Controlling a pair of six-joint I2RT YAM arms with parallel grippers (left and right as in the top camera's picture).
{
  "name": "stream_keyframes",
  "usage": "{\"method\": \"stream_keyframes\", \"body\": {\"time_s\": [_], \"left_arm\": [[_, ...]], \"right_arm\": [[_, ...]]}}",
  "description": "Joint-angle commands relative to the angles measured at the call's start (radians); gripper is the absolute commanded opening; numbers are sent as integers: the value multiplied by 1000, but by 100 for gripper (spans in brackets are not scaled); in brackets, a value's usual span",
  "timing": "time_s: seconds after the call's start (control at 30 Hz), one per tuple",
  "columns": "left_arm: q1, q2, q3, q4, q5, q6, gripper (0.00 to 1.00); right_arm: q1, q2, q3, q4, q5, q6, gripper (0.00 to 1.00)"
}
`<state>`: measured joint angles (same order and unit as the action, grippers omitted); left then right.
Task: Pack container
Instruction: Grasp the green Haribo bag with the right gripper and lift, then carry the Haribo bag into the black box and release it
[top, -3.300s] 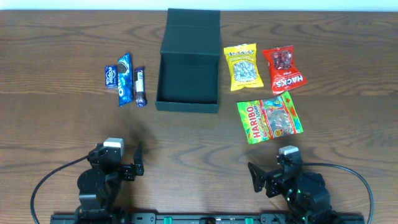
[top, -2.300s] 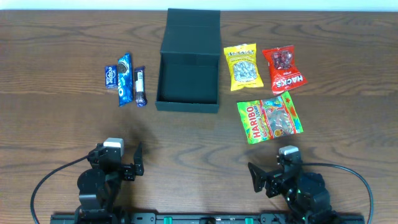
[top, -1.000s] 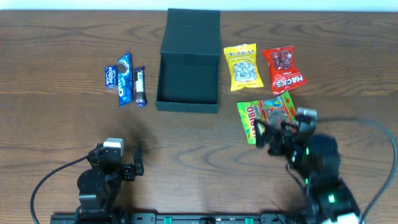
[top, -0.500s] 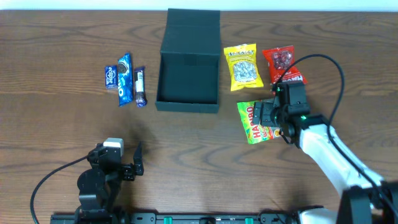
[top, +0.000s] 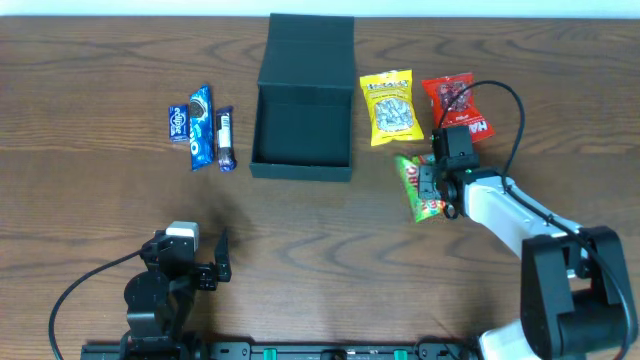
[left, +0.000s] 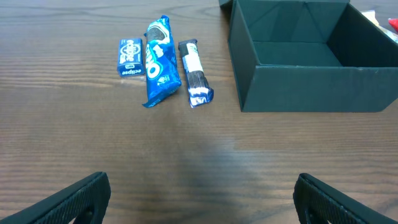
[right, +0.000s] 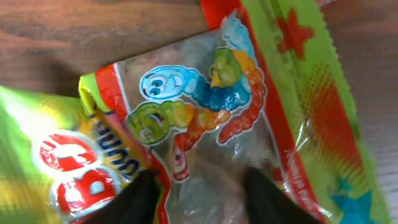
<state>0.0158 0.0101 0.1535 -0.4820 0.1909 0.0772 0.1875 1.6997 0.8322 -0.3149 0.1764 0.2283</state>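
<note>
The dark green container (top: 300, 171) stands open at the table's middle back, its flap lid folded away, and nothing shows inside; the left wrist view has it at top right (left: 317, 87). My right gripper (top: 433, 186) is down on the green Haribo gummy bag (top: 418, 190), right of the container. The bag is bunched and tilted up between the jaws. Up close, both black fingers (right: 142, 198) press into the bag (right: 205, 106) with crinkled film between them. My left gripper (left: 202, 199) rests open near the front edge, holding nothing.
A yellow snack bag (top: 392, 107) and a red Hacks bag (top: 458, 100) lie right of the container, just behind my right arm. Left of the container lie a small blue Eclipse pack (top: 178, 122), a blue Oreo packet (top: 201, 127) and a dark bar (top: 226, 138).
My right arm reached from the front edge out to the Haribo bag, and its jaws closed on it. The flat bag is now crumpled and pulled up. The left arm stayed still.
</note>
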Motion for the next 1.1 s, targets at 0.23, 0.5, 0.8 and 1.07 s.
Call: {"method": "stream_keyframes", "body": {"time_s": [0.23,0.5,0.8,1.07], "left_arm": [[-3,-6,-18,0,-8,-3,95],[-3,-6,-18,0,-8,-3,95],[-3,-6,-18,0,-8,-3,95],[-3,-6,-18,0,-8,-3,95]], "right_arm": [[4,42,-36,-45,-219,11,1],[17,-180,24,-92,-346,11,1],[201,-349,177,7,-341,-60,1],[297,-307,223,208,-270,-80,1]]}}
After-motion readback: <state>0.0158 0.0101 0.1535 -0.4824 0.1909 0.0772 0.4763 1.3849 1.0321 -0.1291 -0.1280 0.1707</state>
